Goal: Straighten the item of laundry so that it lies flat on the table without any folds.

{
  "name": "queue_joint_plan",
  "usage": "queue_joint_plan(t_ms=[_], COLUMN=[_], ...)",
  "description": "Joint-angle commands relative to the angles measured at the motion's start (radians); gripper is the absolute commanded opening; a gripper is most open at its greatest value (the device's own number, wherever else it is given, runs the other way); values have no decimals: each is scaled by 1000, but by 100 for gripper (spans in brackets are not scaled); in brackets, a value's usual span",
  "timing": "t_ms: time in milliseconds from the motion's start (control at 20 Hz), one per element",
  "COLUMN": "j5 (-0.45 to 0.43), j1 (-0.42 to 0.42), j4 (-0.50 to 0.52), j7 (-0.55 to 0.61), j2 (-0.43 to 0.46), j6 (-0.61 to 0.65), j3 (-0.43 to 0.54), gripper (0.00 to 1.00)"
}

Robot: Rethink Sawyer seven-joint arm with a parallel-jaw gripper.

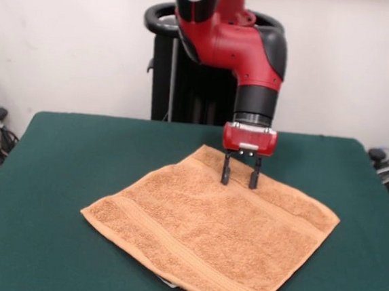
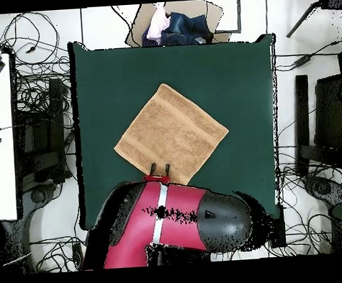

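The orange-tan towel lies spread out as a diamond on the dark green table, with woven border bands along two sides and a small white label peeking out at its near edge. No folds show. In the overhead view the towel sits near the table's middle. My gripper hangs from the red arm over the towel's far part, close to its far corner, fingers apart and empty, tips just above or at the cloth. In the overhead view the gripper is at the towel's edge nearest the robot base.
The black pedestal stands behind the table's far edge. A box with bundled clothes sits beyond the table's top edge in the overhead view. Cables and stands line both sides of the table.
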Motion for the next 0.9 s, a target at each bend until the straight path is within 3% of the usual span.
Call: queue_joint_plan(t_ms=[50,900], j5=[116,95], j1=[-7,-35], j4=[-37,77], j7=[296,305], j2=[82,32], j6=[57,150], j3=[40,61], gripper=[100,100])
